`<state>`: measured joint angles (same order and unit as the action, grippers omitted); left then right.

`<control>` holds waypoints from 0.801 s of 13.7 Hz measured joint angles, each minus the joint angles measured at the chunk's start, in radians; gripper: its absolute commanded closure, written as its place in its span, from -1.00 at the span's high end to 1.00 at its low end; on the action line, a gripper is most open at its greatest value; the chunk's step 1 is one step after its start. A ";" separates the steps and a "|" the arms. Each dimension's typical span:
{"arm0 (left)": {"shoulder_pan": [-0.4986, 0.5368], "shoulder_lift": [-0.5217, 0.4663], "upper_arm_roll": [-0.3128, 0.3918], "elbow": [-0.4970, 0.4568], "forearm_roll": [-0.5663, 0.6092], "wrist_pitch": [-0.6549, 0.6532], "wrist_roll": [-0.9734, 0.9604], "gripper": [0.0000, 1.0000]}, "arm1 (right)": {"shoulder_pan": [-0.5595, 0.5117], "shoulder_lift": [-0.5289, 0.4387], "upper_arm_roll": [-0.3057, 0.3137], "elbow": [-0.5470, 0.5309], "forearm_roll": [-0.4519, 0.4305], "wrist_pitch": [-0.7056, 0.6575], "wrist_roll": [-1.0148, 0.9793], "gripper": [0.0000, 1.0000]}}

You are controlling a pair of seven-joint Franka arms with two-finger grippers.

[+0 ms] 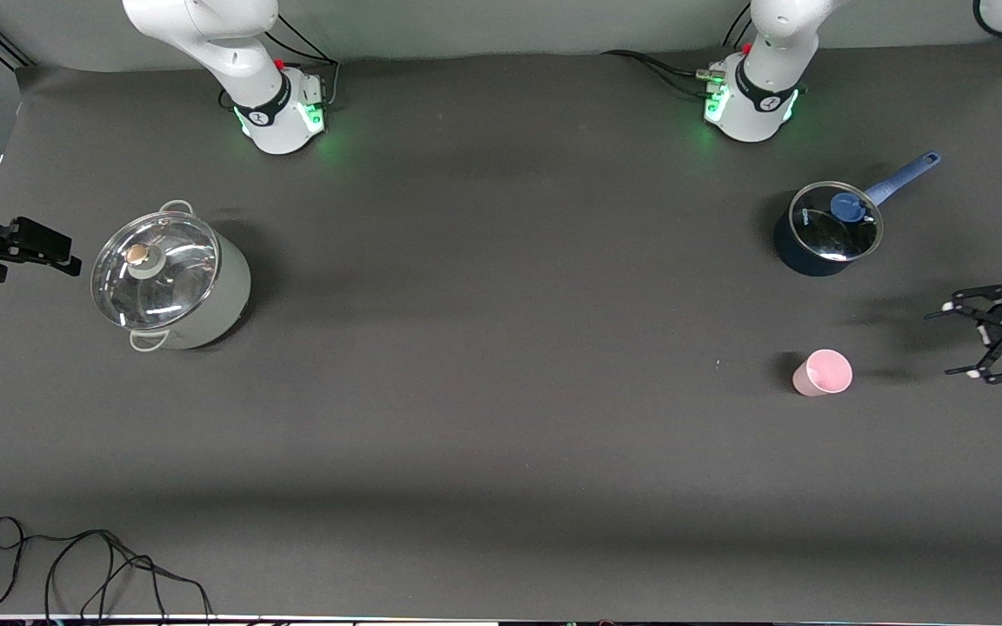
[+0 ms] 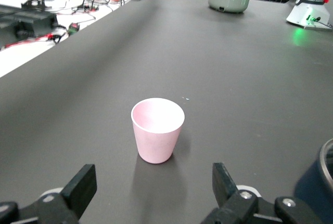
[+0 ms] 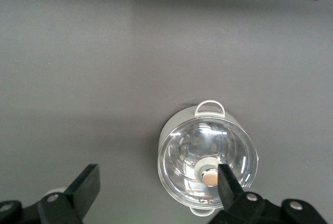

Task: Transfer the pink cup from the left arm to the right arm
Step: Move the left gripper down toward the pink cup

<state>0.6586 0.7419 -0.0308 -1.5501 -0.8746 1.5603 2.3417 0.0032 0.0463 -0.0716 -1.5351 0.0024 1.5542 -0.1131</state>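
— What sort of place is this?

— A robotics lab. Two white arm bases (image 1: 279, 109) with green status lights are bolted along one edge of a table (image 1: 501, 452) covered in dark grey cloth.

— Anything else?

— Ahead of the left gripper (image 2: 151, 195), past the table's edge, white benches (image 2: 31, 37) carry tangled cables and electronics. A loose black cable (image 1: 92, 565) trails over the table's edge nearest the front camera. The pots look like props, not a kitchen.
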 measured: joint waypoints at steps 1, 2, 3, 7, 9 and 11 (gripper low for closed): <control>0.001 0.027 -0.003 0.003 -0.018 -0.011 0.043 0.99 | 0.000 0.000 -0.001 0.000 0.000 0.000 0.000 1.00; 0.001 0.051 -0.007 0.004 -0.037 -0.022 0.085 0.99 | -0.001 0.000 -0.002 0.001 0.000 0.000 0.000 1.00; 0.002 0.075 -0.014 0.004 -0.054 -0.028 0.126 0.99 | -0.001 0.000 -0.002 0.001 0.000 0.000 0.000 1.00; 0.002 0.195 -0.030 0.003 -0.110 -0.039 0.256 0.99 | -0.001 0.000 -0.002 0.004 0.000 0.000 0.000 1.00; 0.002 0.254 -0.038 0.005 -0.143 -0.056 0.303 0.99 | -0.001 0.000 -0.002 0.009 0.000 0.000 0.000 1.00; 0.002 0.293 -0.047 0.006 -0.187 -0.056 0.332 0.99 | -0.001 -0.001 -0.002 0.015 0.002 0.000 0.000 0.99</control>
<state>0.6605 1.0351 -0.0781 -1.5441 -1.0621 1.5041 2.6742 0.0024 0.0458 -0.0740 -1.5205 0.0047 1.5540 -0.1131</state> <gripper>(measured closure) 0.009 0.000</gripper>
